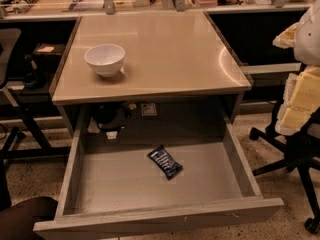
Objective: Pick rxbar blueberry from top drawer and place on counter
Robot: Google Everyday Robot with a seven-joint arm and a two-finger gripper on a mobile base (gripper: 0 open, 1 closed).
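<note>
The pincer is at the right edge of the camera view, and whether it is released or clenched cannot be told. The rxbar blueberry [164,162] lies flat and askew on the bare bottom of the top drawer [125,186], which stands open; the bar is a little right of the middle and apart from every wall. Above it, the glossy beige desk [170,49] carries a white bowl [105,59], upright near the left front corner. Behind runs a cluttered long worktop [75,4] with metal posts. At right, an office chair [295,156] stands on the speckled floor [280,189].
</note>
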